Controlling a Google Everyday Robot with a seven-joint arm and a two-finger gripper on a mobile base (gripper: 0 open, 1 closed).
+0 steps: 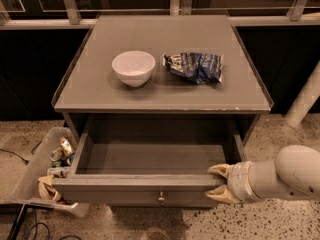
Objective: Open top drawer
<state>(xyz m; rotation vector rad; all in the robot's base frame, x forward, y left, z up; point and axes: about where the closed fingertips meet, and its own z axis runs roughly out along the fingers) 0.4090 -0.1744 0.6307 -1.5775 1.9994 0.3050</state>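
The top drawer (145,183) of the grey cabinet stands pulled out towards me, its plain grey interior showing with nothing in it. Its flat front panel has one small round metal knob (161,199) at the centre. My gripper (219,182) is at the right end of the drawer front, with one pale fingertip (218,170) above the front's top edge and the other in front of the panel. The fingers grip the drawer front between them. The white forearm comes in from the lower right.
A white bowl (133,67) and a crumpled blue chip bag (195,66) lie on the cabinet top (100,91). A bin of rubbish (47,170) stands on the floor at the left of the drawer. A white post (306,101) rises at the right.
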